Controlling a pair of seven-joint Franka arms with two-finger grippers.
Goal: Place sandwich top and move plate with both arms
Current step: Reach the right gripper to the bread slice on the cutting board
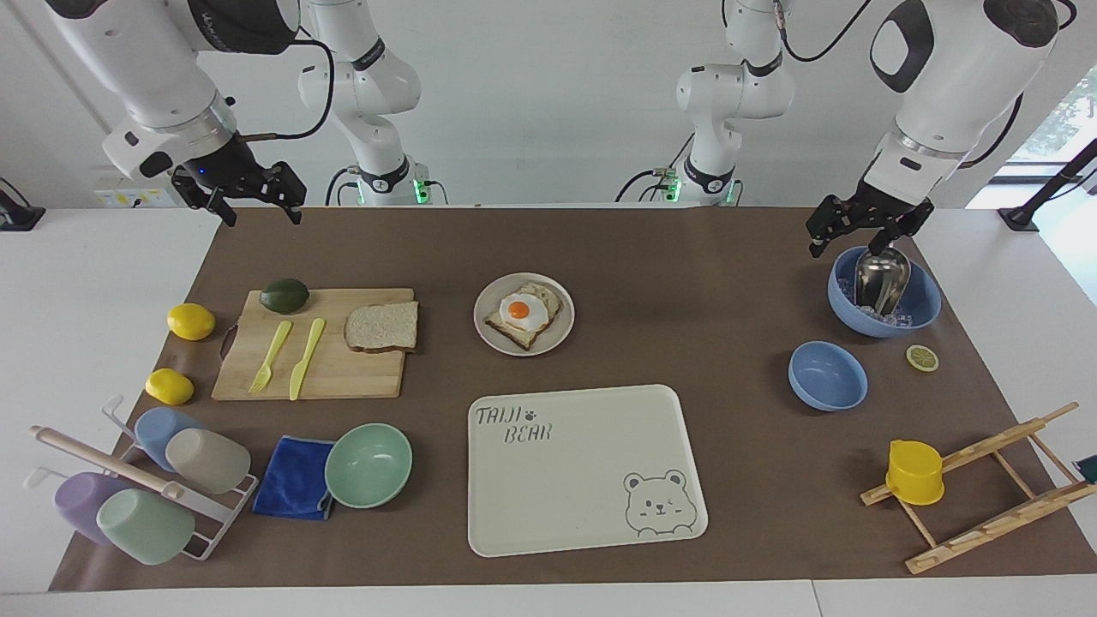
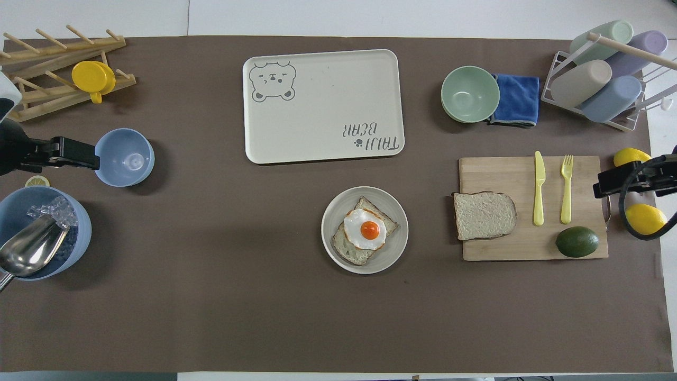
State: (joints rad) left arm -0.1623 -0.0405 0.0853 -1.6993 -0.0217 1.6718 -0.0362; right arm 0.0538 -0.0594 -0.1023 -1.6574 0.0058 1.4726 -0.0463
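Note:
The sandwich top [image 1: 382, 326], a pale bread slice with a brown crust, lies flat on the wooden cutting board [image 1: 343, 377]; it also shows in the overhead view [image 2: 484, 215]. The round beige-grey plate [image 1: 485, 300] sits mid-table and holds toast with a fried egg [image 1: 520, 310]; its rim shows in the overhead view [image 2: 394, 255]. My right gripper [image 1: 257, 204] hangs open and empty in the air near the cutting board. My left gripper [image 1: 864, 231] hangs open and empty near the small blue bowl [image 1: 921, 308].
A cream bear-printed tray [image 1: 583, 480] lies farther from the robots than the plate. The board carries an avocado [image 1: 284, 295], yellow fork and knife. Two lemons, a cup rack, a blue cloth and a mint bowl [image 1: 368, 464] surround it. A small blue bowl [image 1: 827, 375] and wooden rack stand at the left arm's end.

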